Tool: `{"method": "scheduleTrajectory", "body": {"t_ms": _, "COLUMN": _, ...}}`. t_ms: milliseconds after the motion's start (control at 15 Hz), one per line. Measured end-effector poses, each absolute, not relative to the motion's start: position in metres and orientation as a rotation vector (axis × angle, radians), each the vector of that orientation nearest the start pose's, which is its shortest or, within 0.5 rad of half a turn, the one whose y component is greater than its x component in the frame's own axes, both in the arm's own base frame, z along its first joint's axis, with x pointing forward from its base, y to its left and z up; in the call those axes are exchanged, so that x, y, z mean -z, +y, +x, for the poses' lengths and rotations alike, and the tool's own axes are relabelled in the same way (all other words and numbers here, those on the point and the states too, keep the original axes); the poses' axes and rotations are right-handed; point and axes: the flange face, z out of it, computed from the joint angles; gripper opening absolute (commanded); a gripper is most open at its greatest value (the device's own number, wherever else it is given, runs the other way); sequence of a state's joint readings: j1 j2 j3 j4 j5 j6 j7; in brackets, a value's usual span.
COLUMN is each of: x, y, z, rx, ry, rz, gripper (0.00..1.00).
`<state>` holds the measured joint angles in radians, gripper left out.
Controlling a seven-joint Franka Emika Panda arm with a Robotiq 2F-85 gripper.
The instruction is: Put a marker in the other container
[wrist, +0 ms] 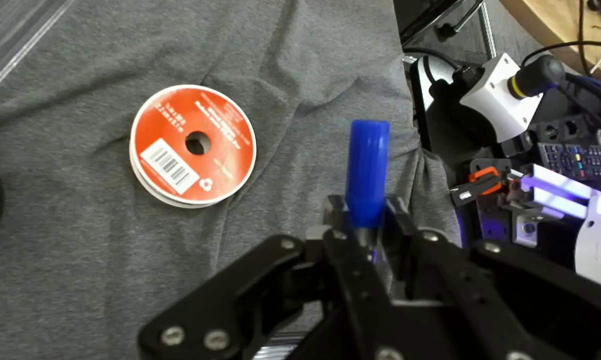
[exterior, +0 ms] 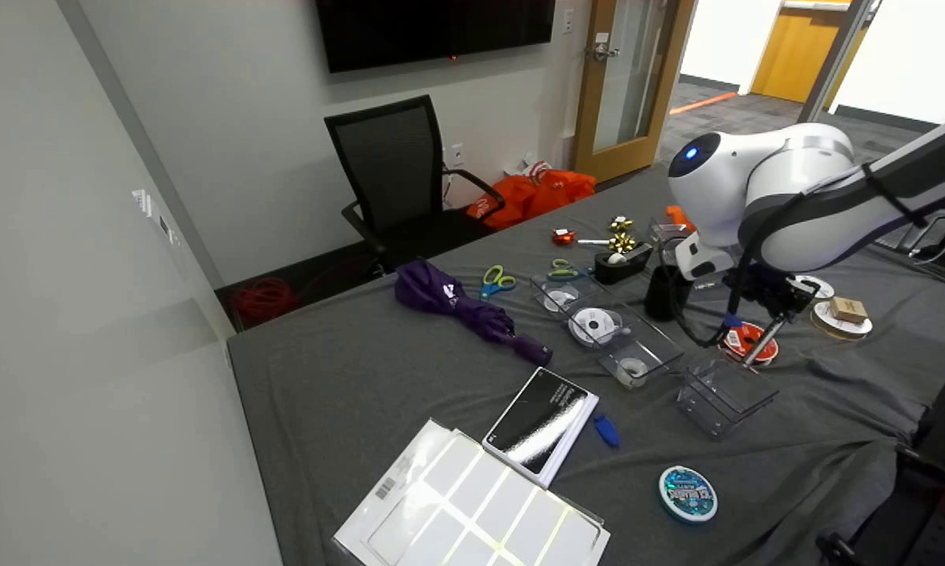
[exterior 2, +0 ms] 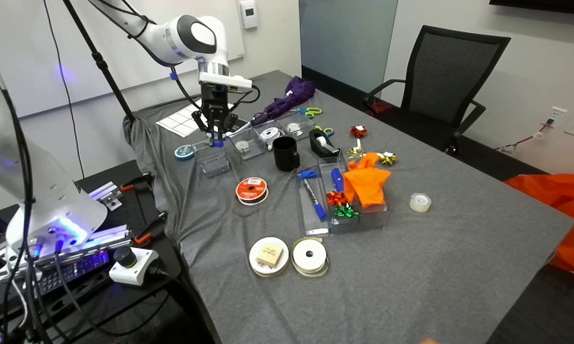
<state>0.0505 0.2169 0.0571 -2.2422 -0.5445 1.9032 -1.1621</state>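
The tool [wrist: 366, 214] grips a blue-capped marker [wrist: 368, 165], its two fingers clamped on either side of the cap. The marker is held above the gray cloth-covered surface [exterior 2: 411, 286], tilted, and in an exterior view its silver barrel slants down toward a small clear bin [exterior: 704, 411]; whether the barrel's tip touches or enters the bin I cannot tell. Near that bin sits a round tin [exterior: 688, 494] with a teal lid. A long clear tray [exterior 2: 256, 152], also near the bin, holds a white ribbon spool [exterior: 598, 332] between two rolls of tape [exterior: 632, 364]. A black mug [exterior 2: 284, 154] stands upright near the tray and a black tape dispenser [exterior 2: 322, 147]. A red-labeled ribbon spool [wrist: 220, 150] lies flat between the bin and a clear organizer [exterior 2: 366, 223]. In the organizer, a second blue-capped marker [exterior 2: 313, 197] lies in the long side compartment; the part beside it bears a red bow [exterior 2: 336, 198], a green bow [exterior 2: 346, 211] and an orange cloth [exterior 2: 366, 182]. Two white spools [exterior 2: 316, 262] lie side by side near the organizer, a small tan box [exterior 2: 270, 254] on top of one of them.
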Motion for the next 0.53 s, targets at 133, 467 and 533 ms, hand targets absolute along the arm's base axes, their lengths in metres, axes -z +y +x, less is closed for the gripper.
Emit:
{"method": "scheduleTrajectory", "body": {"t_ms": 133, "x": -0.236, "y": 0.018, "z": 0.478, "rx": 1.135, "ry": 2.080, "rz": 1.976, "gripper": 0.05}}
{"method": "scheduleTrajectory", "body": {"t_ms": 467, "x": -0.227, "y": 0.031, "z": 0.489, "rx": 1.390, "ry": 2.053, "rz": 2.029, "gripper": 0.05}}
{"method": "scheduleTrajectory", "body": {"t_ms": 533, "x": -0.225, "y": 0.034, "z": 0.495, "rx": 1.406, "ry": 2.050, "rz": 2.049, "gripper": 0.05}}
